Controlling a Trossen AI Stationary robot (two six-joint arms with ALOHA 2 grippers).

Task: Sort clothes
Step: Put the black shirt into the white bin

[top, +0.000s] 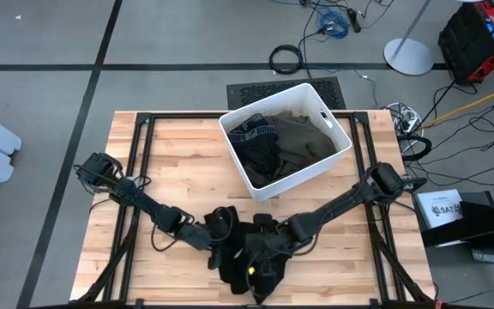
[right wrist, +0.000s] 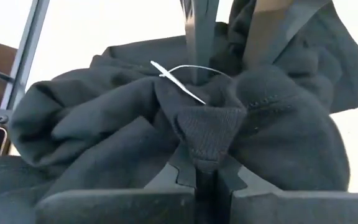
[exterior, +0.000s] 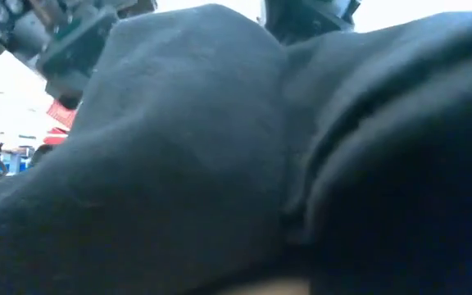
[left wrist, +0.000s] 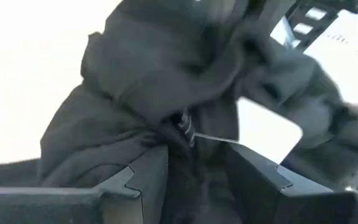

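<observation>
Black soft fabric garment [top: 245, 256] lies bunched at the wooden worktop's [top: 178, 154] near edge, gripped by the right arm only: right gripper [right wrist: 207, 163] jaws pinched on a fold, left gripper [left wrist: 194, 171] jaws partly closed around cloth. Step judged: lifting. Next, carriage to the white rectangular plastic bin [top: 337, 129].

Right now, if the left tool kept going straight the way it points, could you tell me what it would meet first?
Most likely the black garment: in the left wrist view it fills the space just beyond the left tool, with fabric already between its fingers. Depth past that bundle is unclear; the right tool works the same cloth.
</observation>
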